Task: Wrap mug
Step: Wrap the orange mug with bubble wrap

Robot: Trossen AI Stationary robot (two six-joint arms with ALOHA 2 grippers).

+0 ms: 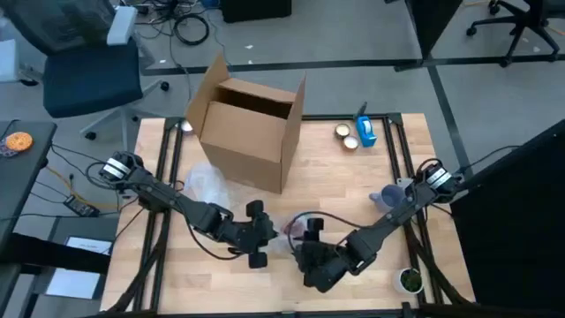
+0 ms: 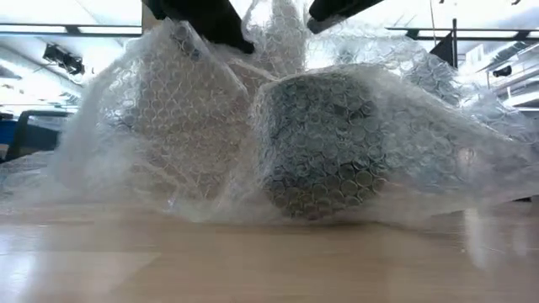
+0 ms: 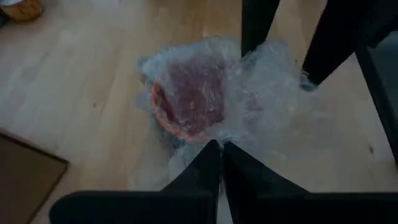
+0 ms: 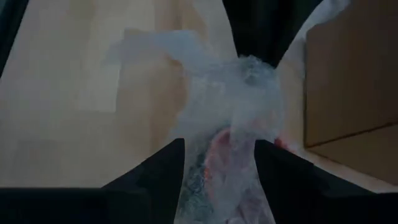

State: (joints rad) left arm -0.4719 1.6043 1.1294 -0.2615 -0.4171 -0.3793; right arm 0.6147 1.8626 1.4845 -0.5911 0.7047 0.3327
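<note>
- office chair (image 1: 88, 66) with a dark blue seat stands on the grey floor beyond the table's far left corner; cables (image 1: 190, 26) trail on the floor next to it.
- table (image 1: 177, 283) has a pale wooden top inside a dark metal frame.
- a loose bundle of clear plastic (image 1: 205, 183) lies on the wood, at the near side of the box.
- left gripper (image 1: 262, 231) sits near the table's front middle; in its wrist view its fingers (image 3: 208, 165) are pressed together, pinching an edge of the bubble wrap (image 3: 261, 106).
- cardboard box (image 1: 249, 128) stands open at the far middle of the table, flaps up.
- mug (image 3: 189, 99), reddish through the wrap, lies between the two grippers at the front middle; the low view shows the wrap draped over it and resting on the wood.
- right gripper (image 1: 309, 237) is just beside the left one; its fingers (image 4: 165, 165) are spread, with a raised fold of wrap between them.
- two small round tins (image 1: 346, 136) and a blue box (image 1: 365, 131) lie at the far right.
- a small green-filled pot (image 1: 409, 281) sits at the near right corner.
</note>
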